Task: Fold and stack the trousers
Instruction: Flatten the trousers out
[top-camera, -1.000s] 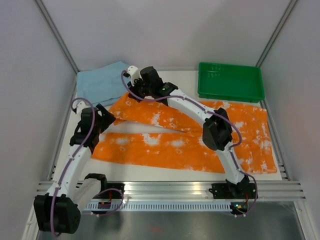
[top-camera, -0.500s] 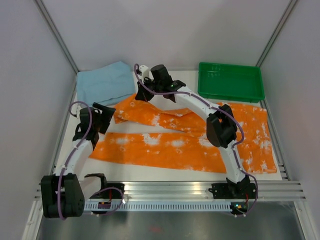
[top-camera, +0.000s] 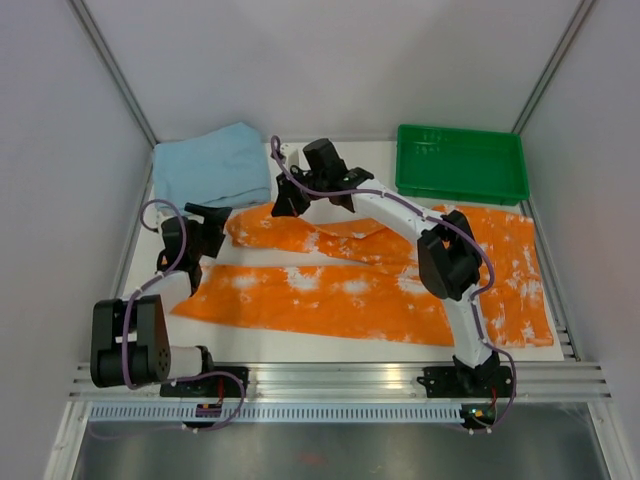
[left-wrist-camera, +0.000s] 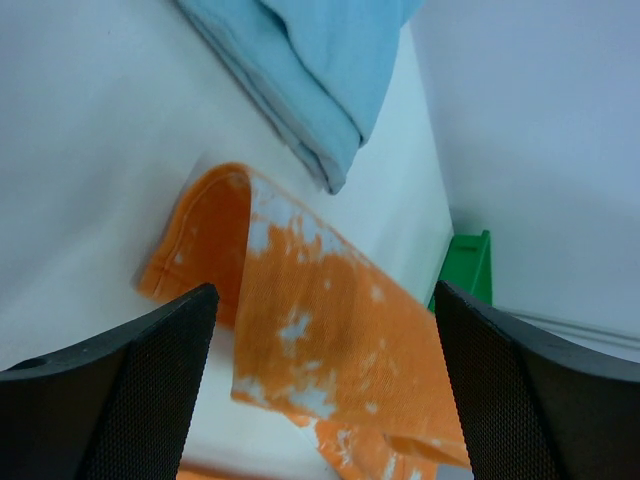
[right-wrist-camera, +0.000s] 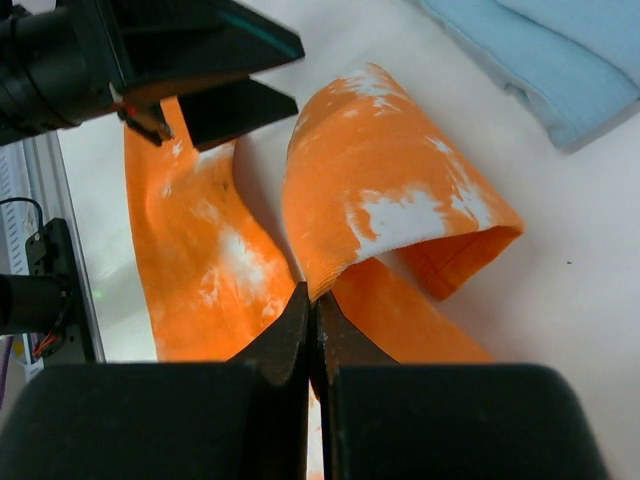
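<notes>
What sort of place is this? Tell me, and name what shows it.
Probably a robotics lab test cell: plain grey panel walls, an aluminium rail carrying the arm bases, and a white table with trousers and a green tray.

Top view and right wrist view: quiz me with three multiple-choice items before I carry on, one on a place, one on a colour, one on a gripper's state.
1. Where is the green tray?
A) far right corner
B) near left corner
C) middle of the near edge

2. What colour is the folded cloth at the far left?
A) white
B) light blue
C) black

3. What is the right gripper doing?
A) open over the tray
B) shut on nothing
C) shut on the orange trousers

Answers:
1 A, the top view shows it at the far right.
2 B, it is pale blue.
3 C, it pinches a lifted fold of one leg.
</notes>
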